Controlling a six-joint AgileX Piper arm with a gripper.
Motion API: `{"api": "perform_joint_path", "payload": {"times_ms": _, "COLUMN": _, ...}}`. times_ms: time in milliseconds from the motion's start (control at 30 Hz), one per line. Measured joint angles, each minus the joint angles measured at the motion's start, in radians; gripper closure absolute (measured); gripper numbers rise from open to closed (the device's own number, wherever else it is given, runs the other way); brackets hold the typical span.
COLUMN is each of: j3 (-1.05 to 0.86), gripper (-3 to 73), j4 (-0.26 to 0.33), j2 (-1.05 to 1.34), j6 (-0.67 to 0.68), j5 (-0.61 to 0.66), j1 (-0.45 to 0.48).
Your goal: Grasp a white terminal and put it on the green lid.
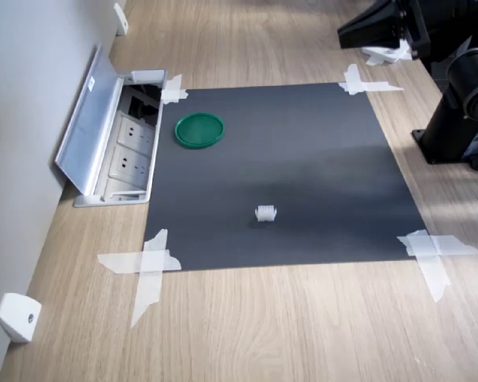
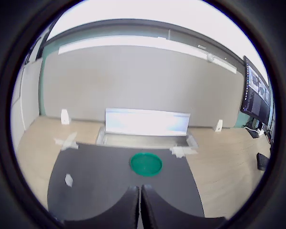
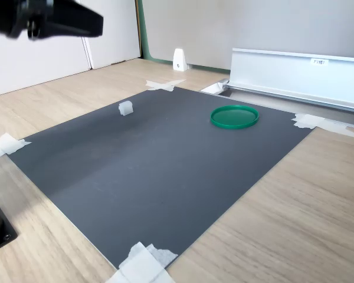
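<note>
Resting on the dark mat (image 1: pixel 303 159), white terminal (image 1: pixel 266 213) is seen well apart from green lid (image 1: pixel 199 130); gripper (image 2: pixel 139 207) is held closed, empty.

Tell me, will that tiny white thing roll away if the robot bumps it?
Probably it would skid, not roll far: the white terminal looks blocky with ridged ends. It seems tiny beside the green lid, so likely very light and easily knocked across the smooth dark mat.

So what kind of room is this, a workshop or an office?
Most likely an office or lab desk turned into a robot test spot. A wooden desk has a flip-up power socket box, a dark mat is taped down at its corners, and computer monitors show at the edge of the wrist view.
</note>
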State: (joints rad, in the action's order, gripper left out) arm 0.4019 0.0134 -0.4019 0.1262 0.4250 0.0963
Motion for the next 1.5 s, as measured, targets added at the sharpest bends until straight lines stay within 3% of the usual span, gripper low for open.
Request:
{"api": "perform_joint_path", "payload": {"times_ms": 400, "j3": 0.359, "gripper": 70.4, "j4": 0.000, "j2": -0.486, "j6": 0.094, "j5": 0.446, "j1": 0.000}}
{"api": "perform_joint_path", "payload": {"times_ms": 700, "j3": 0.460, "gripper": 70.4, "j4": -0.013, "j2": -0.656, "j6": 0.109, "j5": 0.518, "j1": 0.000}}
{"api": "perform_joint_path", "payload": {"times_ms": 800, "j3": 0.467, "gripper": 70.2, "j4": 0.018, "j2": -0.685, "j6": 0.116, "j5": 0.535, "j1": 0.000}}
{"api": "perform_joint_path", "payload": {"times_ms": 900, "j3": 0.487, "gripper": 67.8, "j4": 0.087, "j2": -0.730, "j6": 0.140, "j5": 0.569, "j1": 0.000}}
{"api": "perform_joint_path", "payload": {"times_ms": 1000, "j3": 0.526, "gripper": 60.0, "j4": 0.161, "j2": -0.789, "j6": 0.164, "j5": 0.604, "j1": 0.000}}
{"api": "perform_joint_path", "payload": {"times_ms": 1100, "j3": 0.575, "gripper": 46.2, "j4": 0.192, "j2": -0.844, "j6": 0.182, "j5": 0.621, "j1": 0.000}}
{"api": "perform_joint_path", "payload": {"times_ms": 1233, "j3": 0.639, "gripper": 26.3, "j4": 0.190, "j2": -0.895, "j6": 0.171, "j5": 0.623, "j1": -0.008}}
{"api": "perform_joint_path", "payload": {"times_ms": 1333, "j3": 0.676, "gripper": 16.3, "j4": 0.156, "j2": -0.930, "j6": 0.154, "j5": 0.622, "j1": -0.074}}
{"api": "perform_joint_path", "payload": {"times_ms": 1500, "j3": 0.709, "gripper": 11.9, "j4": 0.131, "j2": -0.992, "j6": 0.108, "j5": 0.621, "j1": -0.218}}
